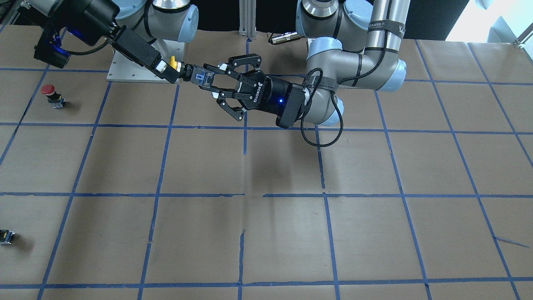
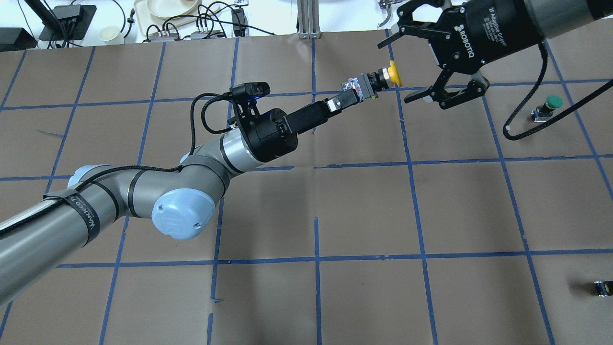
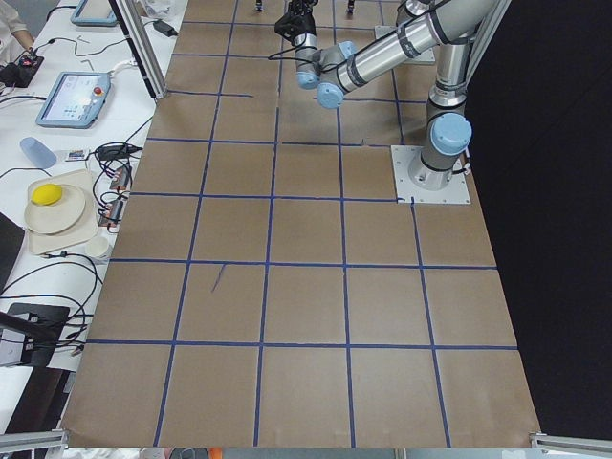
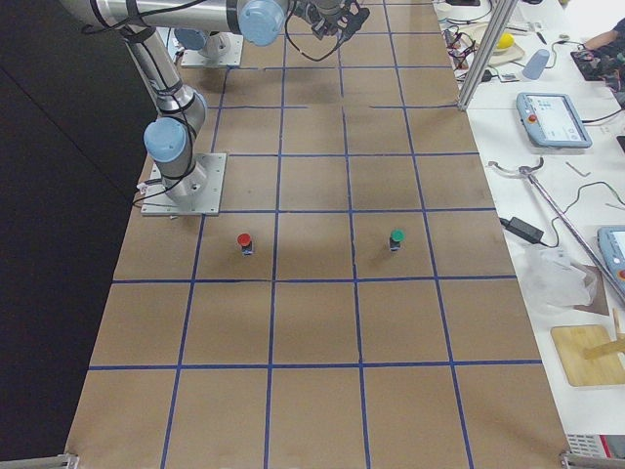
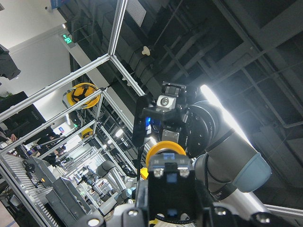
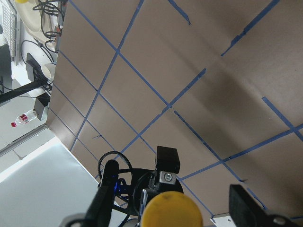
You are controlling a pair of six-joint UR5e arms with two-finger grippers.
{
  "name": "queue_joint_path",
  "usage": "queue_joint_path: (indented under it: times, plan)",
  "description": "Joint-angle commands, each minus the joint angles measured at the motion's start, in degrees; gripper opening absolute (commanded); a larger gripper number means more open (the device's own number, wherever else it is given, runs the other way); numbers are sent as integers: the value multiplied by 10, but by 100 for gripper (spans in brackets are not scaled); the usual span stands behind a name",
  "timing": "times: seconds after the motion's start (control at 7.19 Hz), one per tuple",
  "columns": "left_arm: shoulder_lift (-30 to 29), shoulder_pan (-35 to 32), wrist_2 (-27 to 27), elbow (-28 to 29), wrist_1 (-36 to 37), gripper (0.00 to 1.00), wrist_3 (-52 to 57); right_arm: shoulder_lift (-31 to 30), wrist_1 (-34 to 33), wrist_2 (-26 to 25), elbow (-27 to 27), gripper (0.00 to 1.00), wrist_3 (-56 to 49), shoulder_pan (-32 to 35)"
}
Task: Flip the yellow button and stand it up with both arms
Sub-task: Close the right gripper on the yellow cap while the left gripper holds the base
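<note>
Front-facing view: the black two-finger left gripper is clamped on the grey switch body of the small yellow button with a mushroom cap. The silver-grey left arm enters from 1 o'clock and bends at the elbow, with the wrist near level and pointing to 9 o'clock. The button sticks out at this gripper's 9 o'clock, cap pointing away, off the brown paper-covered table with blue tape lines. The black right gripper is edge-on, its tip just beside the cap, and its gap is unreadable here. The right arm comes from 11 o'clock. A red-capped button stands at 9 o'clock, well apart. Overhead view: the right gripper's jaws are spread wide, with the cap between them touching neither. The left gripper grips the body from 8 o'clock. A green-capped button stands at 3 o'clock, a small black part at 4 o'clock. Left wrist view: the body is pinched, the cap beyond it at 12 o'clock. Right wrist view: the cap is at 6 o'clock between spread fingers, with gaps on both sides. Side views: the grippers are too small to tell.
</note>
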Motion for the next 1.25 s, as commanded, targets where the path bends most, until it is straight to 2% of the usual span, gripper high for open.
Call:
queue_joint_path:
  times: [0.0, 0.28, 0.42, 0.56, 0.7, 0.97, 1.11]
  plan:
    - [1, 1, 0, 0, 0, 5, -1, -8, 4, 3, 1, 71, 2, 0]
    - [3, 1, 0, -1, -1, 5, -1, -8, 3, 4, 3, 31, 1, 0]
    - [3, 1, 1, -3, -1, 5, 0, -8, 2, 4, 3, 14, 1, -1]
    - [3, 1, 1, -3, -1, 21, -1, -8, 2, 4, 2, 12, 1, -1]
    - [3, 1, 2, -1, 0, 99, -4, -9, 2, 4, 1, 10, 2, -1]
    - [16, 3, 19, 7, 10, 100, -97, -6, 0, -1, -4, 8, 1, -3]
    - [23, 15, 95, 20, 11, 100, -137, -3, -3, -12, -16, 8, -10, -14]
